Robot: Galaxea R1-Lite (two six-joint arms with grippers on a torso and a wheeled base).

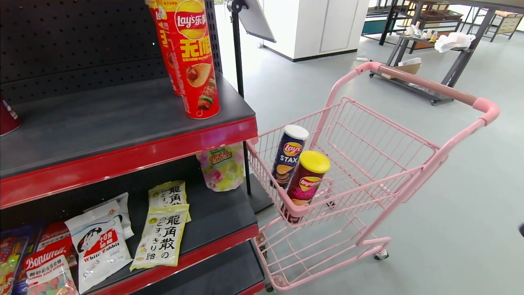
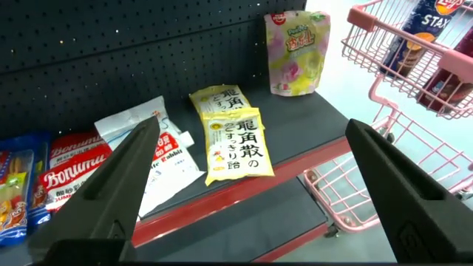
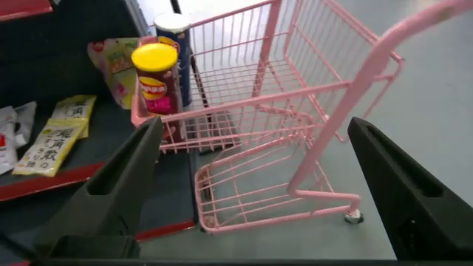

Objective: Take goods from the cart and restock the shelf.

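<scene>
A pink cart (image 1: 425, 86) stands right of the black and red shelf (image 1: 123, 155). Two chip cans stand in its basket's near-left corner, a dark blue one with a white lid (image 1: 287, 155) and a maroon one with a yellow lid (image 1: 307, 182). Two tall red chip cans (image 1: 195, 61) stand on the upper shelf board. My left gripper (image 2: 251, 127) is open and holds nothing, in front of the lower shelf's snack bags. My right gripper (image 3: 255, 125) is open and holds nothing, beside the cart (image 3: 347, 81), with the maroon can (image 3: 157, 74) and blue can (image 3: 176, 44) beyond it.
On the lower shelf lie yellow candy bags (image 1: 161, 235), white bags (image 1: 100, 246) and a pale flowered pouch (image 1: 222, 166). A black pole (image 1: 239, 61) rises between shelf and cart. Grey floor (image 1: 450, 213) is open to the right; tables (image 1: 434, 45) stand far behind.
</scene>
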